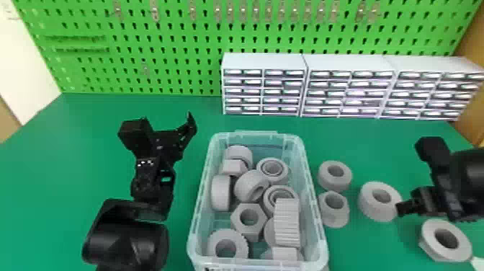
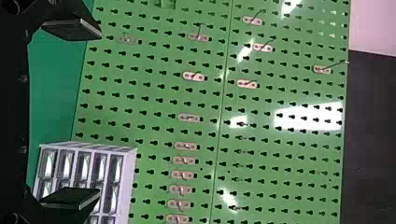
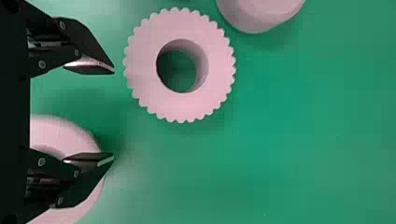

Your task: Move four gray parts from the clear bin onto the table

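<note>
Left arm comes up from the bottom edge, left of the clear bin, wrist raised over the table. Left pincer is near the bin's far left corner, aimed forward at the green pegboard behind the bin. Left wrist view: fingers wide apart, nothing held.

Right arm enters from the right edge, well right of the bin. Right pincer is low and points down at the table, tips close to a thick ring. Right wrist view: fingers spread well apart, nothing between them; toothed gear flat on the table just past the tips.

Gray parts both in and out of the bin. Inside: hex nut, bearing, gear on edge, more rings and nuts, heaped. Right of the bin, on the table: round ring, flanged nut nearest the bin wall, thick ring farther out, hex flange nut farthest. Drawer cabinets behind the bin and to its right.
</note>
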